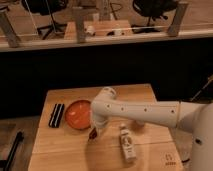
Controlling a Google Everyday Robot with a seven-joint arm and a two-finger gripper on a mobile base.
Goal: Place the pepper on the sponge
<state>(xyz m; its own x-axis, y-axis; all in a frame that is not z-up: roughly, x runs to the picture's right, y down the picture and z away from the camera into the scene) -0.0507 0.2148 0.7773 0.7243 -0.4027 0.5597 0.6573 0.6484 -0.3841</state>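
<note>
My gripper hangs over the wooden table, just off the front right edge of the orange plate. It is shut on the small dark red pepper, which pokes out below the fingers a little above the tabletop. The white arm stretches in from the right across the middle of the table. The sponge is hidden, seemingly behind the arm.
An orange plate lies left of the gripper, with a black flat object beside it near the left edge. A pale labelled bottle lies on its side to the right of the gripper. A railing and chairs stand beyond the table.
</note>
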